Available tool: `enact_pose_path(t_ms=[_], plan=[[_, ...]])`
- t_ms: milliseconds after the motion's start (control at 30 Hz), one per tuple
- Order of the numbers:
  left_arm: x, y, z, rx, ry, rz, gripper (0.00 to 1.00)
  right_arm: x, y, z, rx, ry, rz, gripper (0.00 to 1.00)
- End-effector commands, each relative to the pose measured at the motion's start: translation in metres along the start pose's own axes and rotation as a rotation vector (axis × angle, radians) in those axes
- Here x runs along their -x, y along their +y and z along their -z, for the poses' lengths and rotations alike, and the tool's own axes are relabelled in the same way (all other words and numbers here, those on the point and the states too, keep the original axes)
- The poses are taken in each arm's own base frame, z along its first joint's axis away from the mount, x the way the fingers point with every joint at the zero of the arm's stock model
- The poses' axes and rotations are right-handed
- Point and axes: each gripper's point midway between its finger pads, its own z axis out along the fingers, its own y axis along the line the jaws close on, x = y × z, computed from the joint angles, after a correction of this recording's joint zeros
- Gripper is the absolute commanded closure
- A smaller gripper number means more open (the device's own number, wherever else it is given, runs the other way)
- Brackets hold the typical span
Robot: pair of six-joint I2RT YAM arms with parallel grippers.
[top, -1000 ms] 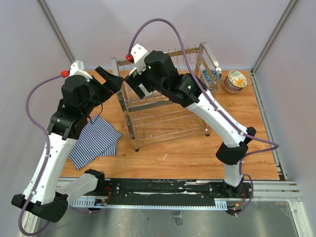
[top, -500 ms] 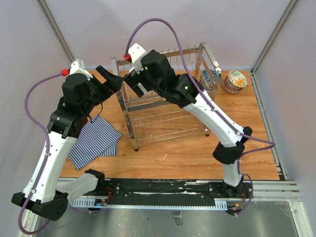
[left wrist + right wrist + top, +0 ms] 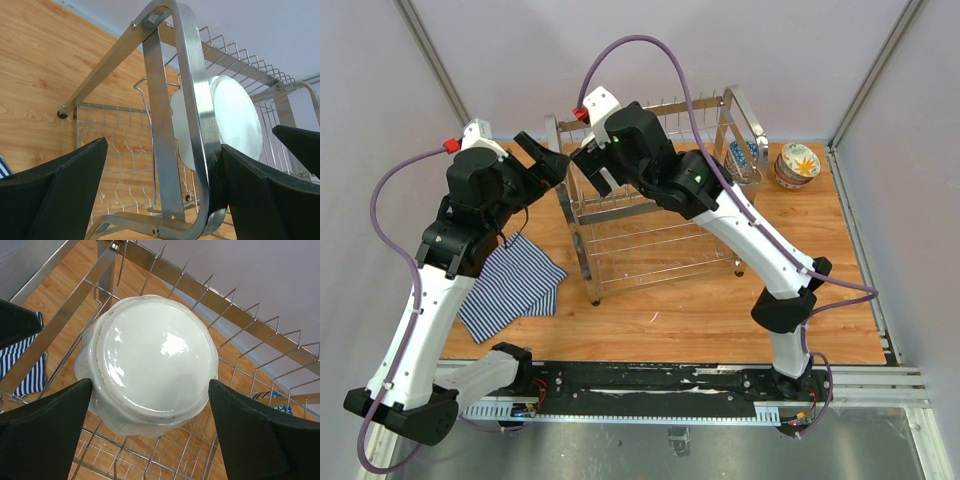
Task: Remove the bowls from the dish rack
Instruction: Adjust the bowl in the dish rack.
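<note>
Compared with a second before, the left gripper (image 3: 545, 160) was found almost unmoved at the left end of the dish rack (image 3: 650, 225). The right gripper (image 3: 600, 175) had been shifted slightly toward the rack's back left corner. Both pairs of jaws were held wide apart. The left pair straddled the rack's loop handle (image 3: 185, 125), and the right pair was spread to either side of the large white bowl (image 3: 152, 367); nothing was gripped.

A wooden table (image 3: 720, 310) was enclosed by pale lilac walls. A blue-and-white striped cloth (image 3: 510, 285) was laid left of the rack.

The white bowl, glossy and scallop-rimmed, was stood on edge among the wires at the rack's left end. A blue-patterned dish (image 3: 745, 155) was seen at the rack's right end. Stacked bowls (image 3: 798, 163), topped by a floral one, were set on the table right of the rack.
</note>
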Motion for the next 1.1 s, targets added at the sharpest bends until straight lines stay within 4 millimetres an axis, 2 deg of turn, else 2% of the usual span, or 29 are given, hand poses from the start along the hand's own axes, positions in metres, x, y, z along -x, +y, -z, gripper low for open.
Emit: enact_pose_path(t_ms=[0,200,533,667,867,1067], plan=[[-0.001,0.011,0.002,0.056,0.006,-0.028,0.04,-0.004,-0.06,0.014,-0.224,0.027,-0.011,0.02],[-0.002,0.011,0.001,0.058,0.011,-0.03,0.04,0.006,-0.067,0.023,-0.24,-0.007,-0.015,0.02],[-0.003,0.01,-0.001,0.055,0.013,-0.03,0.04,0.008,-0.062,0.022,-0.209,-0.017,-0.017,0.02],[-0.003,0.01,0.0,0.054,0.014,-0.028,0.04,0.021,-0.047,0.023,-0.108,-0.073,-0.023,0.01],[-0.003,0.01,0.0,0.054,0.013,-0.027,0.04,0.048,-0.008,0.031,0.078,-0.189,-0.018,0.02],[0.0,0.011,0.002,0.06,0.005,-0.038,0.05,0.051,0.02,0.027,0.164,-0.195,-0.004,0.01]])
